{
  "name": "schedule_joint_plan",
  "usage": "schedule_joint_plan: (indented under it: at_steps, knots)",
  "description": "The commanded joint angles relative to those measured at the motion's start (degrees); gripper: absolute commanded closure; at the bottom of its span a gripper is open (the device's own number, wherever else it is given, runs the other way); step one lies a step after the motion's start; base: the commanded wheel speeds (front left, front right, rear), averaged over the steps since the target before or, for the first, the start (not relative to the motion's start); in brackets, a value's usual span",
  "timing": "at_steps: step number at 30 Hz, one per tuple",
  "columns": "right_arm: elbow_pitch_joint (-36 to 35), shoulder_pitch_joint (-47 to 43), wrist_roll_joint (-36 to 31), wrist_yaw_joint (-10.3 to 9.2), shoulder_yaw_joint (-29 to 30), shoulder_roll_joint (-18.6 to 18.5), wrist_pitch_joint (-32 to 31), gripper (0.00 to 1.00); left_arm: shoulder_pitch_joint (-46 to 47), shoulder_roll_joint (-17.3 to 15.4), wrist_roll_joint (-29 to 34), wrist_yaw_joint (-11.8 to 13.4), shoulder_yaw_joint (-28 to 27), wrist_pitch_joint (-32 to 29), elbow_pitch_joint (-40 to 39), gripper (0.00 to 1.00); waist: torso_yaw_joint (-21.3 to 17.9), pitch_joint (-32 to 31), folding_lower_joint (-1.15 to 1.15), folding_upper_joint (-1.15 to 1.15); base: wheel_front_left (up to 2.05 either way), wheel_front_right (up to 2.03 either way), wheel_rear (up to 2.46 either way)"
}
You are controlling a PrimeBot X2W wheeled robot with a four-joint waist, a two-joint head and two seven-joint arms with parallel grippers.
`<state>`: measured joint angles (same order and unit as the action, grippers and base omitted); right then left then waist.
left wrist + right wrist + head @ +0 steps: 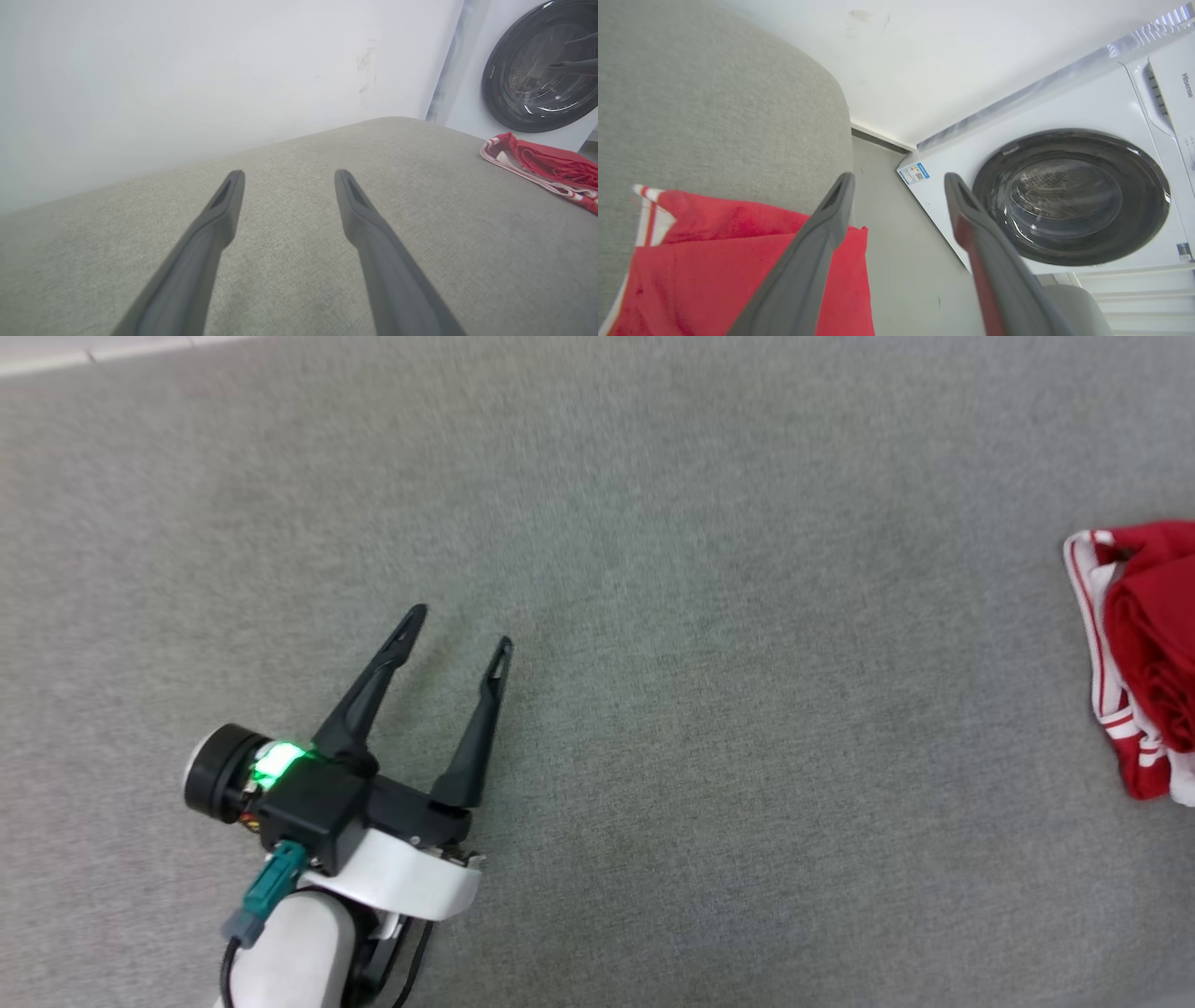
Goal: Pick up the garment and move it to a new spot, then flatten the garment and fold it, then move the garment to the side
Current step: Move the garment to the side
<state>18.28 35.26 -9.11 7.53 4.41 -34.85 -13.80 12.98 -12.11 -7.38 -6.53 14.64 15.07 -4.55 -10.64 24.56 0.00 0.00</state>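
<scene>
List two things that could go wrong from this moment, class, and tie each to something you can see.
1. The garment lies at the very edge of the grey cushion, with one corner apparently past it above the floor; it might slide off.
2. The right end effector, open, is well above the garment; a finger could snag it on coming down.
</scene>
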Motion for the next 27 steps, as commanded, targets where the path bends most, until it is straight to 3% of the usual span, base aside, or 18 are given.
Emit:
schedule_joint_plan:
  at_steps: [1, 14, 19, 27]
  knots:
    - [-1.5, -0.7, 0.7, -0.08, -0.3, 1.5, 0.9, 0.0, -1.0, 0.2, -0.1, 0.3, -0.8, 0.1, 0.0, 0.0, 1.0, -3.9, 0.0, 0.0, 0.0, 0.0, 0.0]
    - [-19.6, -12.8, 4.3, -0.06, 1.4, 20.9, 10.6, 0.0, -8.8, 3.4, -1.8, 2.3, -10.2, 0.1, -0.8, 0.0, 6.7, -15.3, 0.0, 0.0, 0.0, 0.0, 0.0]
    - [-21.7, -19.9, 5.4, -0.07, 1.4, 26.8, 15.6, 0.0, -11.2, 4.6, -2.8, 1.5, -12.1, 0.1, -0.8, 0.0, 9.0, -17.7, 0.0, 0.0, 0.0, 0.0, 0.0]
    - [-18.1, -27.1, 9.6, -0.06, 1.6, 31.1, 23.9, 0.0, -14.3, 5.8, -3.0, 0.6, -13.5, 0.1, 0.7, 0.0, 10.8, -20.0, 0.0, 0.0, 0.0, 0.0, 0.0]
